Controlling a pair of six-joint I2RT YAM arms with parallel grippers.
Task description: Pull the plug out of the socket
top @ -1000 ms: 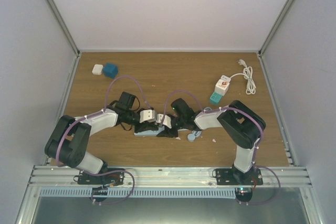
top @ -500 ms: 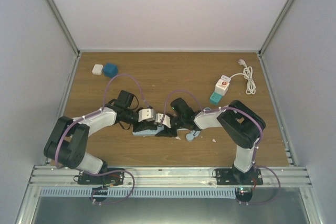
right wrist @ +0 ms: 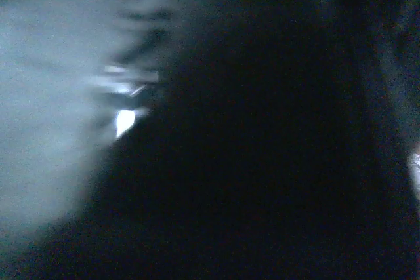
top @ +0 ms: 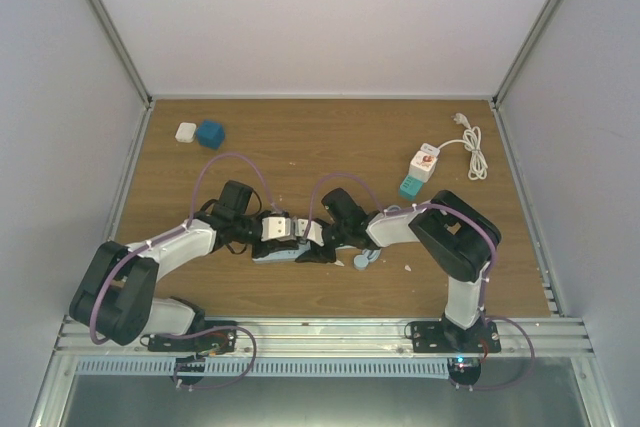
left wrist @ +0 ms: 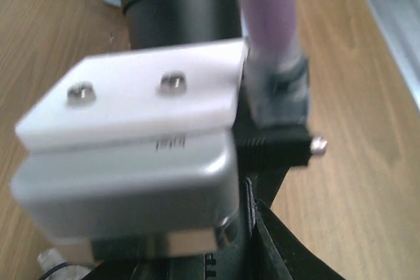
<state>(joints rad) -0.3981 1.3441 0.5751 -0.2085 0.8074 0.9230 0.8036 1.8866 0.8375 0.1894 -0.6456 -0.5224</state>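
The left arm (top: 165, 245) had swung lower and leftward.
The left gripper (top: 270, 239) and right gripper (top: 310, 245) met over the pale-blue flat plastic socket strip (top: 272, 256). Closure of either could not be told. Extraction was pending and called for bracing the strip and drawing the plug straight out.

Top view: even, diffuse light from above, no glare. The brown wooden tabletop (top: 330, 137) reads evenly lit; a soft shadow lies over the pale blue plastic socket strip (top: 268, 255), centre frame. Detail is coarse.

Left wrist view: bright. A white and grey boxy housing (left wrist: 131, 149) fills the frame, smeared and out of focus.

Right wrist view: near black, with a bluish blur upper left and one small glint.
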